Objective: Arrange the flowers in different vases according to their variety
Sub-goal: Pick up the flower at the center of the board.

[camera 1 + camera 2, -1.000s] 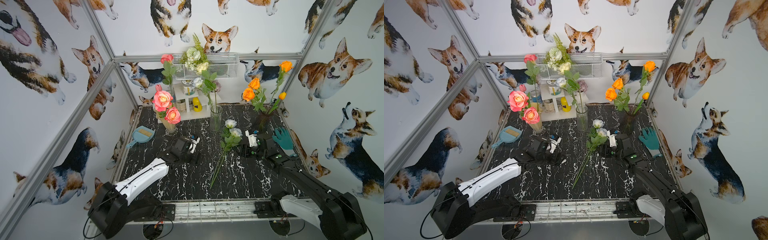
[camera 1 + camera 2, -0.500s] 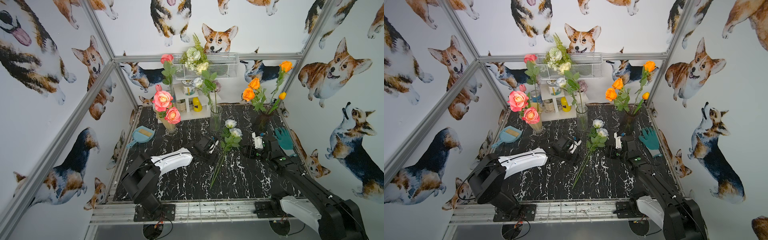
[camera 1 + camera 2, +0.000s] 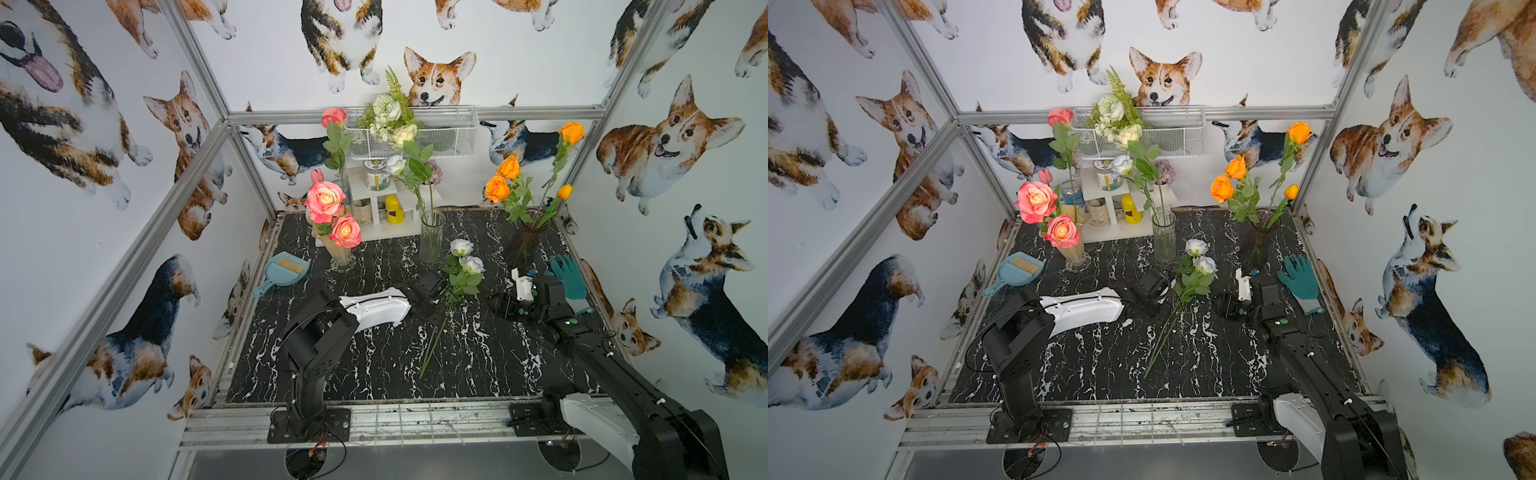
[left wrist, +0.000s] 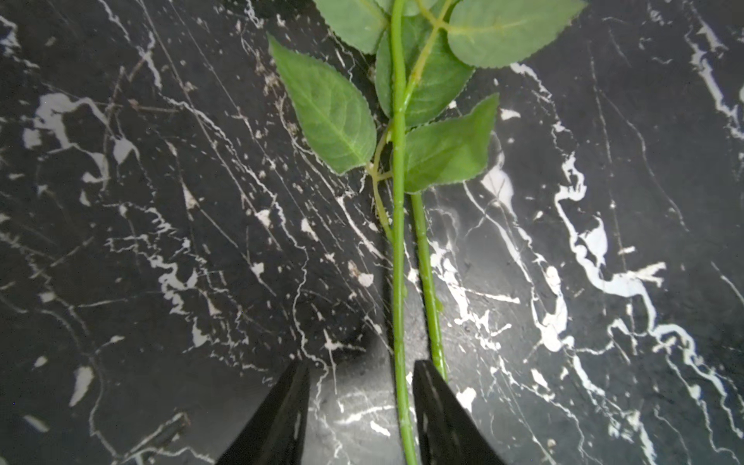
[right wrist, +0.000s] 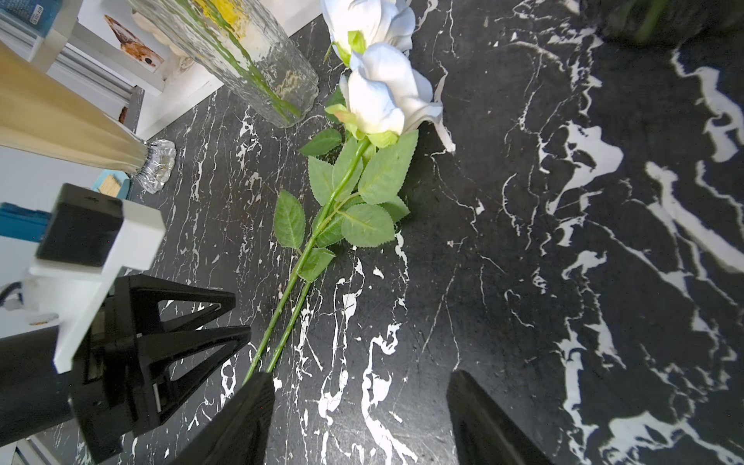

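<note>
Purple vase point(image 3: 524, 245), orange blooms point(image 3: 497, 188), cream vase point(image 3: 340, 254), pinks point(image 3: 326, 199)

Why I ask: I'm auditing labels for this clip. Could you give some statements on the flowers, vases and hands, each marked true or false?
1. Two white roses lie on the table, outside any vase. True.
2. The left hand is clamped on both stems. False: it is open, with one stem between its fingers.
3. The orange flowers stand in the dark purple vase. True.
4. The clear glass vase is empty. False: it holds a pale-headed flower.
5. The right hand holds a rose. False: it is open and empty.
</note>
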{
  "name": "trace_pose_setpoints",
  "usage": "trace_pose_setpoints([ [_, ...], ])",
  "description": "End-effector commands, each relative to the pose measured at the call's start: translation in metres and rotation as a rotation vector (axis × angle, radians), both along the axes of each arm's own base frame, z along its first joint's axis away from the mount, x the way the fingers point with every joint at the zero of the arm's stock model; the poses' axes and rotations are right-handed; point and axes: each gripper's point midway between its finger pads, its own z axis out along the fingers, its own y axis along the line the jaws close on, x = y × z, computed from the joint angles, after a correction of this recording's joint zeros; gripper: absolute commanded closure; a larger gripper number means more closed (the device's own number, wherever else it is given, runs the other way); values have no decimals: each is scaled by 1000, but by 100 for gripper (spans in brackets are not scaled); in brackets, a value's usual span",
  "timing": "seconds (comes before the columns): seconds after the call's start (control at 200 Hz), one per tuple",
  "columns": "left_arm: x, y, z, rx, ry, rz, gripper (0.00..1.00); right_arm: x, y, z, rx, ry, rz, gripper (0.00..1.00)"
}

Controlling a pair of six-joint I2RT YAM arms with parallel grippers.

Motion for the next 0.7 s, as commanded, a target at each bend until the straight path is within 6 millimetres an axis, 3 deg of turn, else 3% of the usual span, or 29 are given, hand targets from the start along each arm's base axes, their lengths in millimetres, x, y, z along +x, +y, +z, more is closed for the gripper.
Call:
trace_pose_setpoints([
  [0.0, 2, -2, -3, 17, -3, 2, 52, 1, 1, 0, 4, -8, 10, 27],
  [0.465, 5, -9, -25, 101, 11, 1, 58, 2, -2, -1, 6, -8, 5, 27],
  [0.696, 1, -6, -44, 164, 67, -7, 70, 2, -2, 0, 10, -9, 6, 27],
])
